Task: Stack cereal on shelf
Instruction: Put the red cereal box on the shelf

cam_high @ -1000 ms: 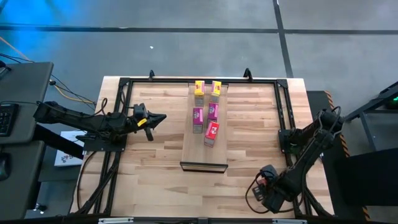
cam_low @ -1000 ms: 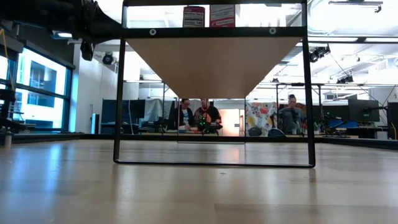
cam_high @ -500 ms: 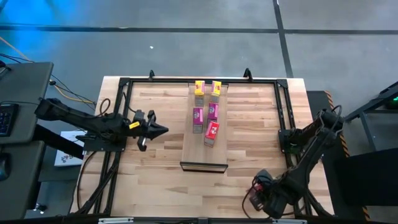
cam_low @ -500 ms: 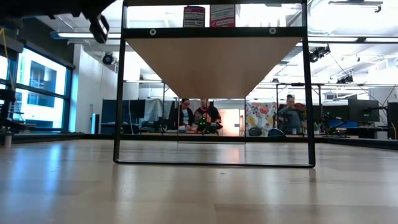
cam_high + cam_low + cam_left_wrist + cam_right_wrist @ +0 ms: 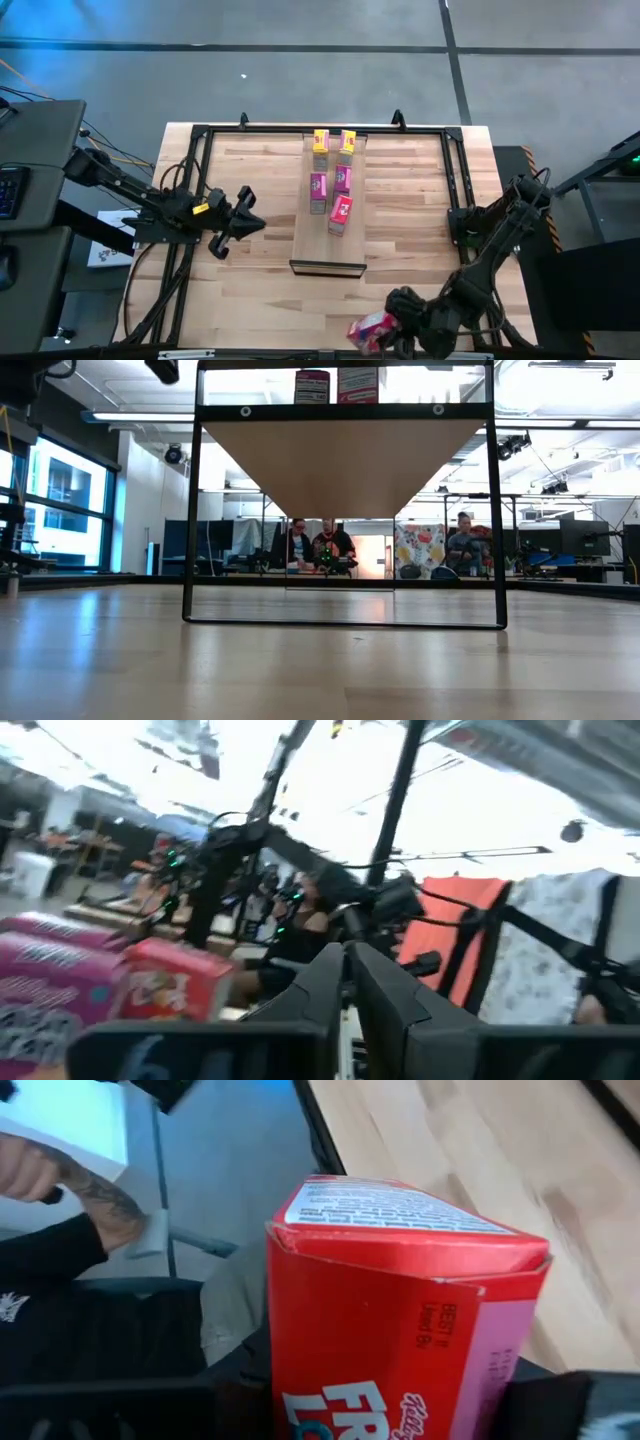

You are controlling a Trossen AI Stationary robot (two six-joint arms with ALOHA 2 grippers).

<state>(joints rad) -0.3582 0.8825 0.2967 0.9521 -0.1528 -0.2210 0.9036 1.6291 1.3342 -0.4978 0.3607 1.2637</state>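
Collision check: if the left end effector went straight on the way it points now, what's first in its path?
Likely the shelf: the shut left end effector points toward its side, bare tabletop between. Height unclear, so it may pass over.

The left gripper (image 5: pixel 348 982) has its dark fingers pressed together. At nine o'clock, a magenta cereal box (image 5: pixel 45 985) adjoins a red cereal box (image 5: pixel 175 982).
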